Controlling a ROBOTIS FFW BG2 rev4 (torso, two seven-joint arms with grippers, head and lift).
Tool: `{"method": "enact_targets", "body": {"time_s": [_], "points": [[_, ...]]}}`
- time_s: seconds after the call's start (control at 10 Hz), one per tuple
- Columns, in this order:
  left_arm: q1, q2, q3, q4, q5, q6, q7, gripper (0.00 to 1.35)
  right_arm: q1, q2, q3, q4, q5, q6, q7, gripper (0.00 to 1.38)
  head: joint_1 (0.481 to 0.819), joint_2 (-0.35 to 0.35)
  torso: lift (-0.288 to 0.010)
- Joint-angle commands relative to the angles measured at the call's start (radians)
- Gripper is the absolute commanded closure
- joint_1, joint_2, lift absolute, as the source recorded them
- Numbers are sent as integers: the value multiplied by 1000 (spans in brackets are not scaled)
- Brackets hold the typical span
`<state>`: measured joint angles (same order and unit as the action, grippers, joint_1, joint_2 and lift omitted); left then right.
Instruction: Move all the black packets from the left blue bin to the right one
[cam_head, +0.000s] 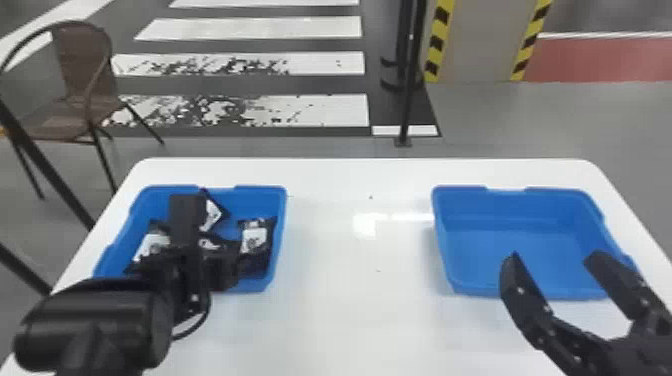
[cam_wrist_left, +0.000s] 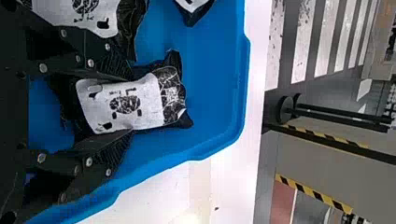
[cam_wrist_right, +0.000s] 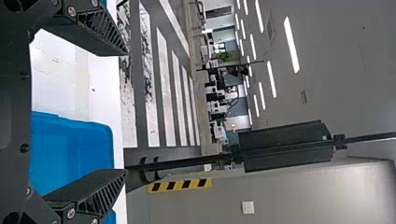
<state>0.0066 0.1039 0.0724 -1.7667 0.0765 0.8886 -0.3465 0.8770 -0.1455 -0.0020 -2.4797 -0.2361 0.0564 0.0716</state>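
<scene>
The black packet (cam_wrist_left: 116, 86) we want lies inside the left blue bin (cam_wrist_left: 238, 93); we judge it light, soft and a little slippery, best pinched across its middle. Our left gripper (cam_wrist_left: 130, 106) has its fingers part-closed, closing in on its two long sides. Well to the right of that bin, our right gripper (cam_head: 552, 259) waits, fingers wide apart, holding nothing.
</scene>
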Motion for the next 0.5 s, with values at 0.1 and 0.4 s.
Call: {"method": "enact_targets", "body": {"time_s": [0.1, 0.4], "points": [[23, -3, 7, 1, 3, -91, -3, 1191, 2, 0, 0, 2, -1, 0, 0, 127, 695, 39, -140], [92, -4, 57, -48, 3, -140, -28, 1205, -3, 0, 0, 2, -9, 0, 14, 127, 695, 47, -140]]}}
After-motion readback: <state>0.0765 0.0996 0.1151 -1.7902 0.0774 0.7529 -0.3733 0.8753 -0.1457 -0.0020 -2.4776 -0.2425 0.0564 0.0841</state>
